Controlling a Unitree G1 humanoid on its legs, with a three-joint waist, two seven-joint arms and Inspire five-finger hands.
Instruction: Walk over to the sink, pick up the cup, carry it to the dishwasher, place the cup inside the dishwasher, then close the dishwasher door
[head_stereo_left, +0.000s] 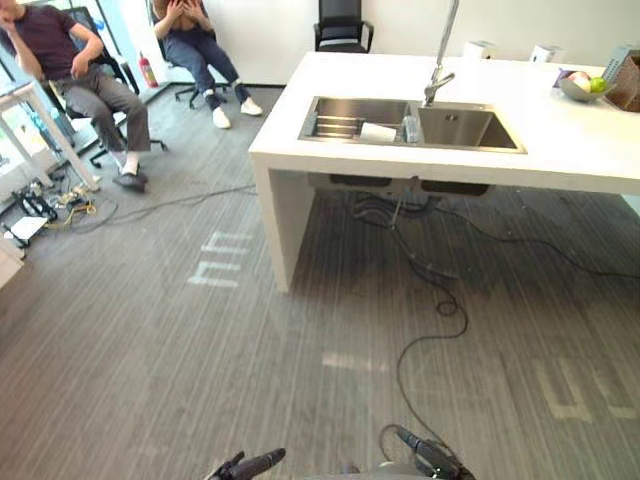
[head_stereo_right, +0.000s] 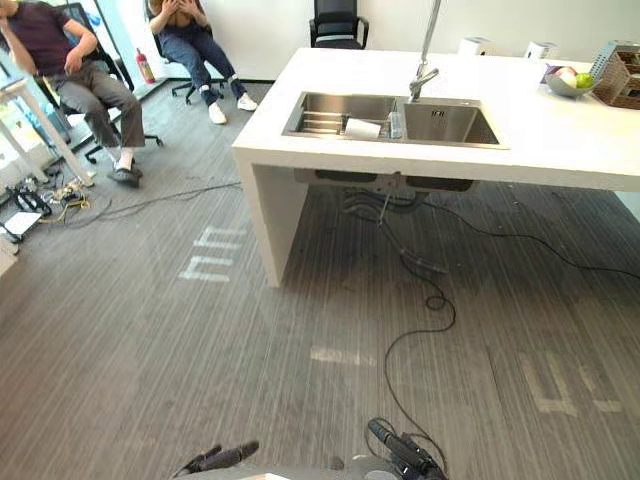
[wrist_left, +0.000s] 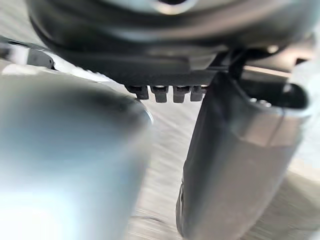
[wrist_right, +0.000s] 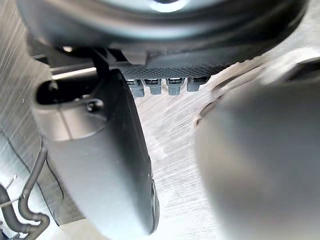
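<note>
The white cup (head_stereo_left: 378, 132) lies on its side in the left basin of the steel sink (head_stereo_left: 470, 128), set in a white counter (head_stereo_left: 560, 150) across the room. A tall tap (head_stereo_left: 440, 60) stands behind the sink. My left hand (head_stereo_left: 252, 465) and right hand (head_stereo_left: 430, 455) hang low at the near edge, far from the counter. The left wrist view looks down past the left hand's thumb (wrist_left: 235, 165) and straight fingers (wrist_left: 170, 92) to the floor. The right wrist view shows the same of the right hand's thumb (wrist_right: 110, 165) and fingers (wrist_right: 165, 86). Both hands hold nothing.
Grey carpet lies between me and the counter, with black cables (head_stereo_left: 440, 300) trailing from under the sink. Two people (head_stereo_left: 80, 70) sit on office chairs at the back left beside a white table leg (head_stereo_left: 50, 130). A fruit bowl (head_stereo_left: 585, 88) and basket stand on the counter's right.
</note>
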